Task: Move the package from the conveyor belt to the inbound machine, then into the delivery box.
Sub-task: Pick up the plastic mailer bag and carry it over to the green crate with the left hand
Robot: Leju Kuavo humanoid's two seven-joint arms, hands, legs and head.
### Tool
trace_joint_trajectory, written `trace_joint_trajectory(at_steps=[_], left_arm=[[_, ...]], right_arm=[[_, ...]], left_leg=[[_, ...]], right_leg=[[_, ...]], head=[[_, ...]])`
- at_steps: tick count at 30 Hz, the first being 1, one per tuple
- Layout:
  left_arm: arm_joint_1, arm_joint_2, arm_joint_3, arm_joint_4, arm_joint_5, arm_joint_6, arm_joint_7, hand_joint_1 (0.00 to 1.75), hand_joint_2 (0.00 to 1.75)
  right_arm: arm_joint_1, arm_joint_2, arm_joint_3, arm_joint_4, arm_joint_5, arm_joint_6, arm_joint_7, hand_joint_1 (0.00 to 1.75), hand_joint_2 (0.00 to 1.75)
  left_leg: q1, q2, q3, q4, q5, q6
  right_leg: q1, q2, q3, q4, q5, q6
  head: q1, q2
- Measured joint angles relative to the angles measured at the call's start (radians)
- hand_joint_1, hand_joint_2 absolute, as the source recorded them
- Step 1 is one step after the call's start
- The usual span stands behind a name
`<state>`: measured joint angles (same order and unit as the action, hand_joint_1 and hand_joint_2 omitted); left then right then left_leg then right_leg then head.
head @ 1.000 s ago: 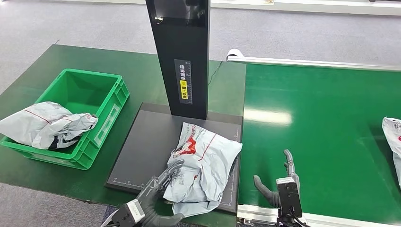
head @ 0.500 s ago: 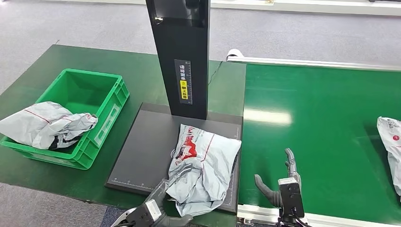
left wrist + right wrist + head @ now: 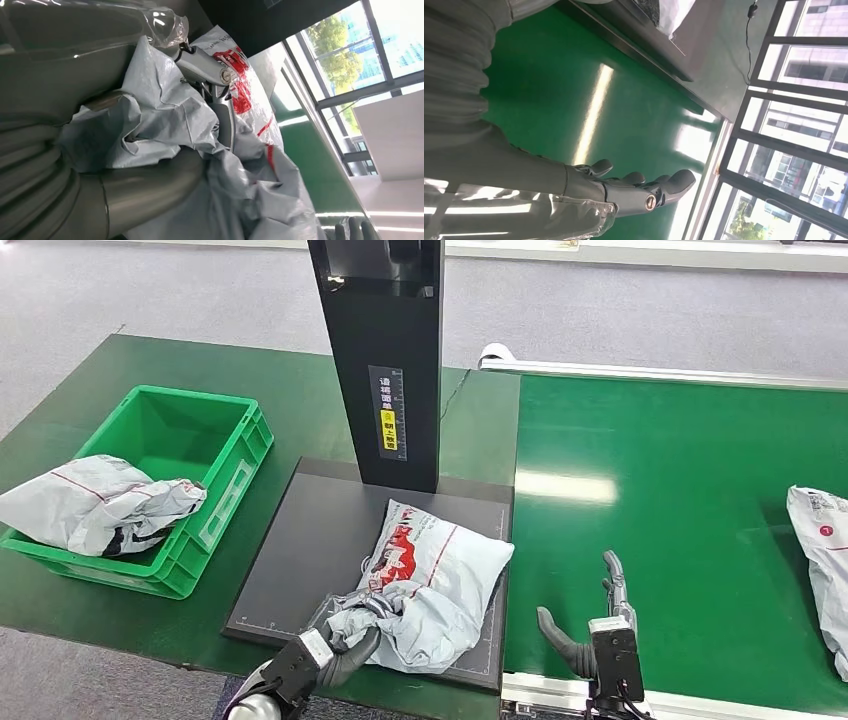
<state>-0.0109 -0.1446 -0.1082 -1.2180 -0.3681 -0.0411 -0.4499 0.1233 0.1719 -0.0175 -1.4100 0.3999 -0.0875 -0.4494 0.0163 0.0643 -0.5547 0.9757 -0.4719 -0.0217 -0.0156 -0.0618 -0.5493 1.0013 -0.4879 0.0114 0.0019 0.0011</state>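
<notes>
Green-topped table (image 3: 300, 390), left half of scene, w/ grey carpet floor (image 3: 150, 290) beyond its far and left edges. Green conveyor belt (image 3: 680, 500) fills right half, metal rail along far edge and another along near edge; belt surface bare across the middle, wide open run there. Inbound machine: flat black scan plate (image 3: 310, 550) sits on table just left of belt, black upright column (image 3: 385, 350) rising from plate's far edge, yellow-and-white label on its face. Package (image 3: 435, 585), grey poly mailer w/ red print, lies on plate's near-right part, right edge close to plate's right border. Left hand (image 3: 345, 640) at package's near-left corner, fingers curled round and bunching the plastic; wrist view shows thumb (image 3: 150, 190) and fingers (image 3: 205, 70) pinching crumpled mailer (image 3: 165, 120) between them. Right hand (image 3: 600, 625) over belt's near edge, holding nothing, fingers straight and apart, thumb out to the left; right wrist view: fingers (image 3: 644, 187) extended over green belt (image 3: 564, 85). Delivery box (image 3: 190, 440), green crate, far-left on table, a narrow gap from plate; one grey mailer (image 3: 95, 500) draped over its near-left rim. Bare plate area left of package. Second grey mailer (image 3: 825, 560) on belt at right edge of frame.
</notes>
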Motion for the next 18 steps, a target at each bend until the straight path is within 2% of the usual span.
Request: trace_joint_trajectory(at_steps=[10,18], left_arm=[[0.004,0.002,0.023,-0.073,0.020,-0.001,-0.006,1.75,1.75],[-0.002,0.029,0.045,-0.221,0.029,-0.007,-0.020,1.75,1.75]], right_arm=[[0.000,0.003,0.000,-0.001,-0.007,0.005,-0.002,0.00,1.75],[0.005,0.003,0.001,-0.001,-0.013,0.009,-0.008,0.00,1.75]], left_leg=[[0.000,0.000,0.000,0.000,0.000,0.000],[0.000,0.000,0.000,0.000,0.000,0.000]], right_leg=[[0.000,0.000,0.000,0.000,0.000,0.000],[0.000,0.000,-0.001,0.000,0.000,0.000]], head=[[0.000,0.000],[0.000,0.000]])
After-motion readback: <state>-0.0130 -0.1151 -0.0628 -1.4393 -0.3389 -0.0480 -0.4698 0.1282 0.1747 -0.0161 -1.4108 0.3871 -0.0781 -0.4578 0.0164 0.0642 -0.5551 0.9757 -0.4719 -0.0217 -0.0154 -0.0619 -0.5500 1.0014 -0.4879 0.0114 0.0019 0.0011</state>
